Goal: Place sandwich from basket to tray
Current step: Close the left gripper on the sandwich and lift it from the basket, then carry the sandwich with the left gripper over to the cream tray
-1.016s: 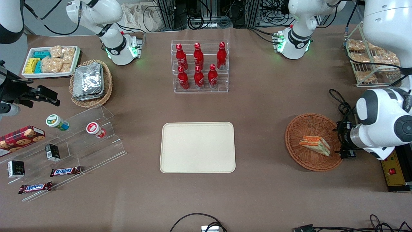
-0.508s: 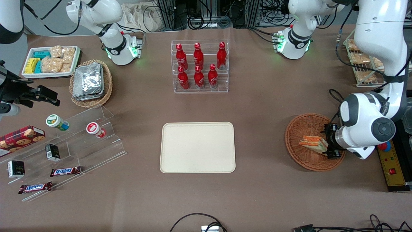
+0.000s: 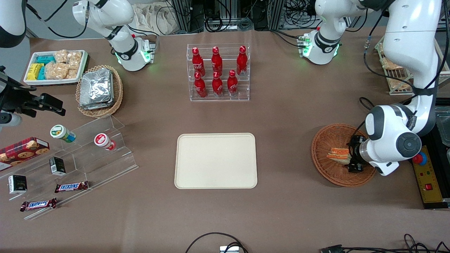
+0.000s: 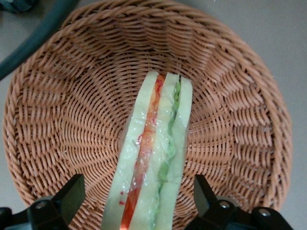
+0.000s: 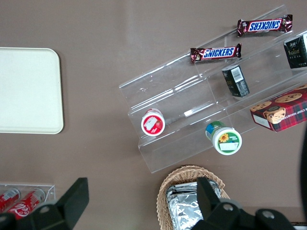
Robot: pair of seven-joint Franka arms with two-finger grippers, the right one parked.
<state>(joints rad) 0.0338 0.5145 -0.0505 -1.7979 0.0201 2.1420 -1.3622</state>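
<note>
Now my fingers point(image 4: 139, 201) have slid in over the basket point(image 3: 325, 168), spread wide astride the sandwich point(image 4: 153, 158), ready to close.

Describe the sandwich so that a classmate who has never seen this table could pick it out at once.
Find the reddish-brown wicker basket at the working arm's end of the table. The sandwich lies in it, between the open fingers of the gripper. It is the only wedge of white bread with orange and green filling.

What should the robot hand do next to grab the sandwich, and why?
Probably lower a little, then close: the left gripper hangs open, one finger on each side of the clear-wrapped triangular sandwich, which lies in the round reddish-brown wicker basket, not yet pinched.
</note>
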